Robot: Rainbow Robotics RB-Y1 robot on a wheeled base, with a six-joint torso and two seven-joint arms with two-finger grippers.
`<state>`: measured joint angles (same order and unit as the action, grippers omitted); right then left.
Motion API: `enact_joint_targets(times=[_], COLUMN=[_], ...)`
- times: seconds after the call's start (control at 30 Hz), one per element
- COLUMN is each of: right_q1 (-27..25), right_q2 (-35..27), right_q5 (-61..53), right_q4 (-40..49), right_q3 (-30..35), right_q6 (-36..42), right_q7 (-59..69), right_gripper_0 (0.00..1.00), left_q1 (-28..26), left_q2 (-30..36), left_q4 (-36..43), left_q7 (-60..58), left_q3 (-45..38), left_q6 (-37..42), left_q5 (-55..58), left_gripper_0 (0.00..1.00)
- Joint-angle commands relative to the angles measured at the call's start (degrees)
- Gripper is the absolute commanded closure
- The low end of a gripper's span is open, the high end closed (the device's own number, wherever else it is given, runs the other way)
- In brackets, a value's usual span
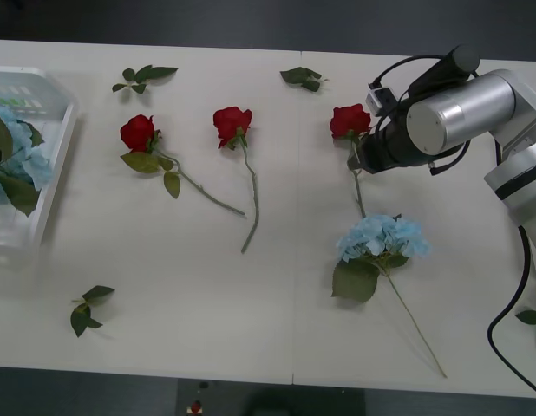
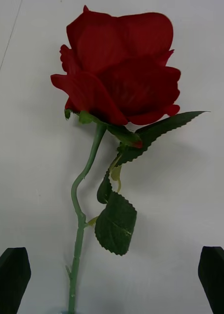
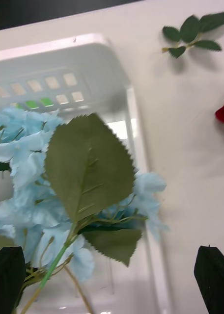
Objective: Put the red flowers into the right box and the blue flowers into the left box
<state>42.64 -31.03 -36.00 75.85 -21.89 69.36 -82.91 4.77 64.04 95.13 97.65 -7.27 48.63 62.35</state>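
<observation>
Your right gripper (image 2: 112,279) hangs just above the rightmost red rose (image 1: 349,120), upper right of centre in the front view. Its black fingers (image 2: 11,274) sit spread at the 2 lower corners of the right wrist view, with the green stem (image 2: 77,235) rising between them, nearer one finger, and nothing pinched. That straddle looks chosen so a closing pinch lands on the thin stem rather than the bud, though you would likely want the stem more central first.

2 more red roses (image 1: 138,133) (image 1: 232,121) lie loose on the white table (image 1: 207,303) to the upper left of centre, stems trailing toward the lower right. 1 blue hydrangea (image 1: 382,237) lies right of centre, just below the arm, its stem running toward the lower edge.

Your left gripper (image 3: 112,279) hovers over the left box (image 1: 58,165) at the left edge of the front view. Its fingers are also spread; a hydrangea stem passes close by one, but I judge it released, since the blue heads (image 3: 23,162) and a large leaf (image 3: 90,167) rest inside the tray. Loose leaf sprigs (image 1: 145,76) lie scattered and belong in neither box.
</observation>
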Motion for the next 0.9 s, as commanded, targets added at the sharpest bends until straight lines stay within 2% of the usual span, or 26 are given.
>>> enact_joint_targets(times=[0.03, 0.27, 0.5, 0.67, 0.8, 0.9], right_q1=[2.9, 3.1, 3.1, 3.1, 3.1, 3.0], right_q2=[1.9, 4.0, 5.3, 6.0, 6.3, 6.3], right_q5=[1.9, 3.5, 4.9, 5.6, 6.1, 6.2], right_q4=[-2.5, -6.8, -9.4, -11.2, -11.5, -11.6], right_q3=[-0.9, -1.8, -2.8, -3.3, -3.8, -3.9], right_q6=[-2.8, -7.0, -9.2, -11.2, -11.6, -11.6], right_q7=[1.7, 1.8, 2.0, 2.0, 2.4, 2.6], right_gripper_0=[0.0, 0.0, 0.0, 0.0, 0.0, 0.0], left_q1=[0.8, 0.8, 1.3, 4.6, 8.2, 10.0], left_q2=[1.3, -2.0, -4.5, -5.6, -7.2, -8.1], left_q4=[5.4, 12.8, 20.8, 24.6, 24.1, 22.6], left_q7=[-9.9, -23.2, -39.7, -55.1, -65.7, -69.9], left_q3=[-1.0, -1.0, -0.2, 6.9, 14.1, 17.1], left_q6=[1.0, 5.4, 13.0, 15.5, 15.5, 15.5], left_q5=[-0.1, -1.4, -4.0, -14.2, -23.2, -25.9], left_gripper_0=[0.0, 0.0, 0.0, 0.0, 0.0, 0.0])
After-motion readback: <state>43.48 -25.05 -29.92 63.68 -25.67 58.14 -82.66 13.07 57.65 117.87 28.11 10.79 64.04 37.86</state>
